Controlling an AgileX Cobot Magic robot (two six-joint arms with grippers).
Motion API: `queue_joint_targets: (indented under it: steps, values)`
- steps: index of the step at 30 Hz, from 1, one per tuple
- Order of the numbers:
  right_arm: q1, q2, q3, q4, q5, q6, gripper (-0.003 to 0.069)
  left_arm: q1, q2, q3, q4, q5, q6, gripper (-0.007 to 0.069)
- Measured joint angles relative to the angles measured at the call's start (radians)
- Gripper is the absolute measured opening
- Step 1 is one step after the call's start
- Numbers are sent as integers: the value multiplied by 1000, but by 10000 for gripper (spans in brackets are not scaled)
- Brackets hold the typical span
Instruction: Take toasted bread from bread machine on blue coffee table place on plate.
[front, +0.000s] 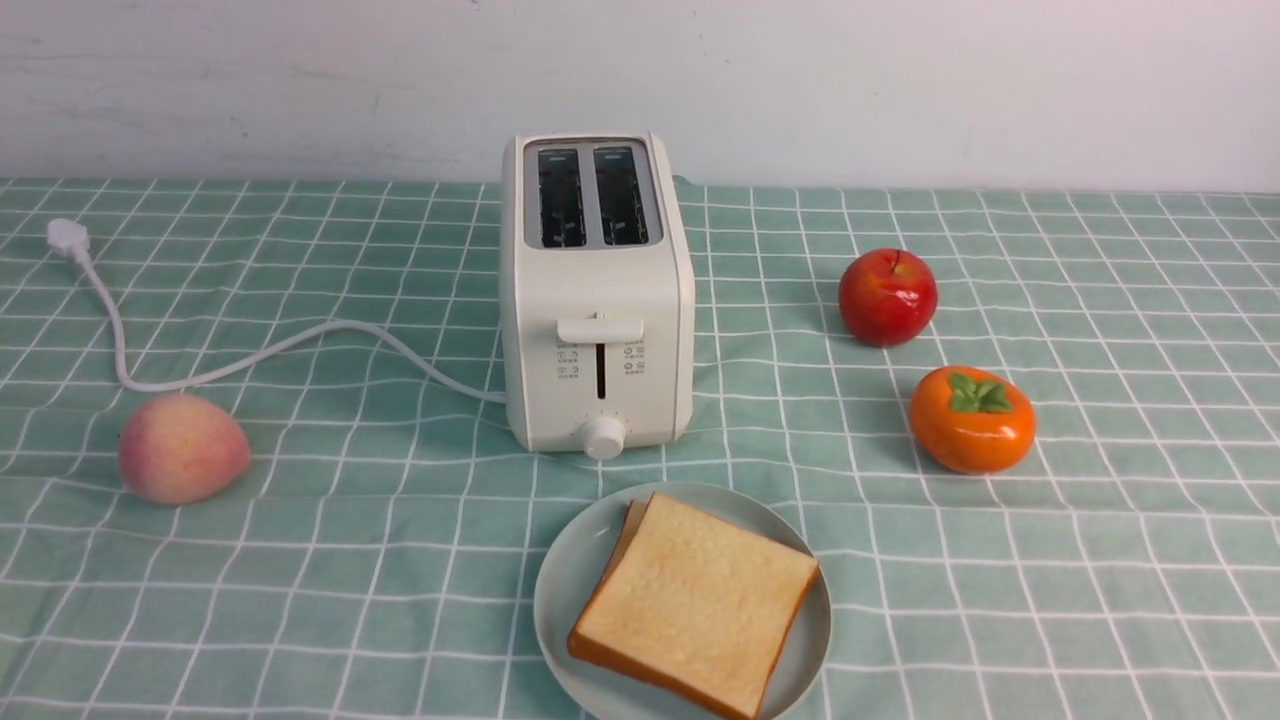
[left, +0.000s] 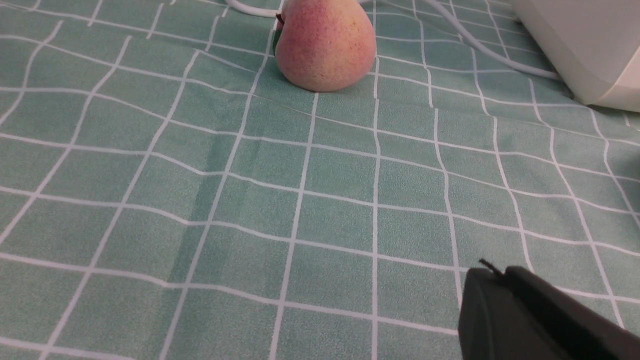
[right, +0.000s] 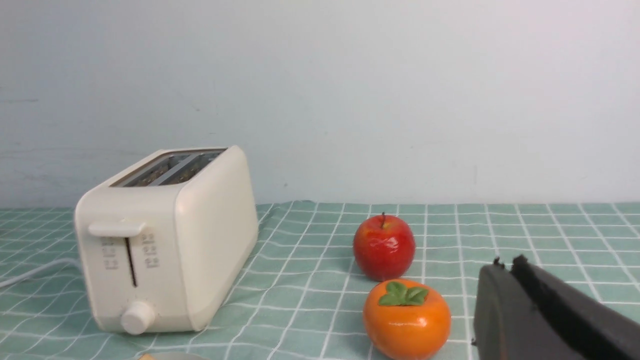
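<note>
The cream-white bread machine stands mid-table on the teal grid cloth; both its slots look empty. It also shows in the right wrist view and at a corner of the left wrist view. Two toasted bread slices lie stacked on the pale blue-green plate in front of it. Neither arm shows in the front view. My left gripper is shut and empty above bare cloth. My right gripper is shut and empty, to the right of the orange persimmon.
A peach lies left of the toaster, also in the left wrist view. The white cord runs to a plug. A red apple and an orange persimmon sit at right. A white wall is behind.
</note>
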Motion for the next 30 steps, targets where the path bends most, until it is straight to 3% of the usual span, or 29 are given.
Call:
queue_joint_targets:
  steps: [7,15,22,30]
  values:
    - [-139,-32,0,0,2,0,30,0,0,0,0,0,1,20]
    - [-149,-96,83,0,89,-83,41,1,0,0,0,0,1,34]
    - [-149,-113,117,-71,433,-100,48,0,0,2,0,-2,0,36]
    - [-111,-113,110,-162,461,21,55,0,0,2,0,0,0,43]
